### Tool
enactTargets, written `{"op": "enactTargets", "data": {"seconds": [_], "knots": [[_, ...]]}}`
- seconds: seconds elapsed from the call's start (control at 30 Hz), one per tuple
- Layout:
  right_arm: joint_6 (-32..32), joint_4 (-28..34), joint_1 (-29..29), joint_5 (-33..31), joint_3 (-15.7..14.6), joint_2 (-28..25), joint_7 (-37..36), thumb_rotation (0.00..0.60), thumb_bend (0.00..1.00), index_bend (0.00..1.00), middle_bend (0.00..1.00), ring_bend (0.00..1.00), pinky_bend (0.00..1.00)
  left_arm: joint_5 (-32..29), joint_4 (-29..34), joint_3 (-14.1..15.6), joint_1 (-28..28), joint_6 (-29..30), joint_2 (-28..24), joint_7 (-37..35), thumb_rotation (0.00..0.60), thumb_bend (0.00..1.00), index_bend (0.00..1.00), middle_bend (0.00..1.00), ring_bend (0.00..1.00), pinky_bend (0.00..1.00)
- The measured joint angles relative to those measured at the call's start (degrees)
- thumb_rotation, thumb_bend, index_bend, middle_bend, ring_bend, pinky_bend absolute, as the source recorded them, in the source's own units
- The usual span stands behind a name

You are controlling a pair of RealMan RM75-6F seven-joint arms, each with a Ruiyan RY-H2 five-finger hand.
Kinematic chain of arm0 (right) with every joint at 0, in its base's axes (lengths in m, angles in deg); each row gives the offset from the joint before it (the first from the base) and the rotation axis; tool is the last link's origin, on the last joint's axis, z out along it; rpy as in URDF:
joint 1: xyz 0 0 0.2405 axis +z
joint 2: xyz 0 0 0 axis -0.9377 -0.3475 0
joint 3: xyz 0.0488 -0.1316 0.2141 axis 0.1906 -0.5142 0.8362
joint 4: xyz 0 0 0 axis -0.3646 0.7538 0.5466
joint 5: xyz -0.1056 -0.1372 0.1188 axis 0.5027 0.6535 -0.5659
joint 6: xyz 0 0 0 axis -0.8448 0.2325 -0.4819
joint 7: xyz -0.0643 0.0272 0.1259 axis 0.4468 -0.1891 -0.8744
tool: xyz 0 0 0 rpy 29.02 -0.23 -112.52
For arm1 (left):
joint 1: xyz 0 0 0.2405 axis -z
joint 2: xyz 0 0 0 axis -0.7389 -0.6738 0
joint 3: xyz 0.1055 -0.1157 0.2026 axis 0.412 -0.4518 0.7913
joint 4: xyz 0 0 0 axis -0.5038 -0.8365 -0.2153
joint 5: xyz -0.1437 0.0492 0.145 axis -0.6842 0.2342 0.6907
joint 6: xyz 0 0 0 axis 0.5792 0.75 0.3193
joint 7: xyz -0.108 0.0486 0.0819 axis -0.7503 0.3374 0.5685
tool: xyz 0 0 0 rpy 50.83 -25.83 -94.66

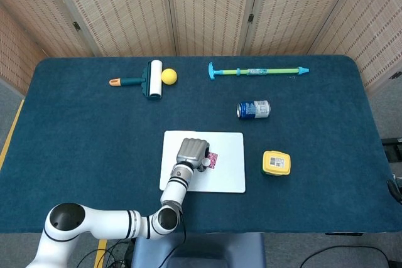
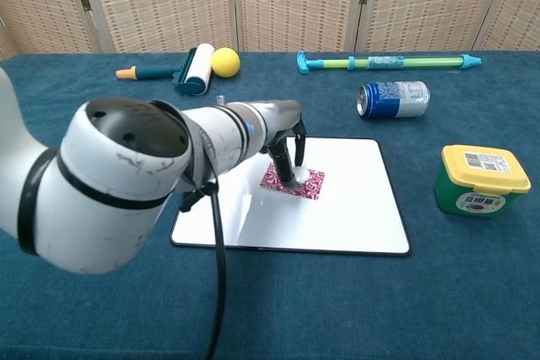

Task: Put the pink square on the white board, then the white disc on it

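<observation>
The white board (image 1: 230,179) (image 2: 359,212) lies flat at the table's near middle. At its centre lies the pink square (image 1: 213,159) (image 2: 311,184), partly hidden under my left hand (image 1: 192,151) (image 2: 284,134). That hand reaches down over the square and pinches the small white disc (image 1: 206,163) (image 2: 289,178) at its fingertips, right at the square's surface. Whether the disc touches the square cannot be told. Only a dark sliver of my right hand (image 1: 396,187) shows at the head view's right edge.
Right of the board stands a green tub with a yellow lid (image 1: 276,162) (image 2: 483,178). A blue can (image 1: 253,109) (image 2: 394,98) lies behind the board. At the back are a lint roller (image 1: 151,80) (image 2: 190,69), a yellow ball (image 1: 168,76) (image 2: 224,61) and a long green-blue stick toy (image 1: 257,71) (image 2: 380,61).
</observation>
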Motion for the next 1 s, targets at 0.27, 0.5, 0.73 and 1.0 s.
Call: {"op": "enactTargets", "data": {"seconds": [0.27, 0.5, 0.73, 1.0], "knots": [[1.5, 0.8, 0.5, 0.2, 0.2, -0.2, 1.2, 0.600, 0.32, 0.00, 0.00, 0.00, 0.00, -1.6, -2.9, -0.3, 2.3, -2.8, 0.3, -0.2, 0.600, 0.30, 0.59, 1.00, 1.00, 1.00], [1.0, 1.0, 0.0, 0.1, 0.4, -0.3, 1.5, 0.600, 0.32, 0.00, 0.00, 0.00, 0.00, -2.1, -6.4, 0.5, 3.5, -6.1, 0.8, -1.3, 0.600, 0.30, 0.59, 1.00, 1.00, 1.00], [1.3, 1.1, 0.0, 0.3, 0.6, -0.3, 2.0, 0.600, 0.32, 0.00, 0.00, 0.00, 0.00, -2.1, -8.3, 1.4, 3.7, -7.7, 0.4, -3.1, 0.600, 0.30, 0.58, 1.00, 1.00, 1.00], [1.9, 1.9, 0.1, 0.4, 0.6, -0.4, 3.3, 0.600, 0.32, 0.00, 0.00, 0.00, 0.00, -3.2, -7.3, 2.5, 3.9, -8.5, -1.4, -3.4, 0.600, 0.30, 0.49, 1.00, 1.00, 1.00]]}}
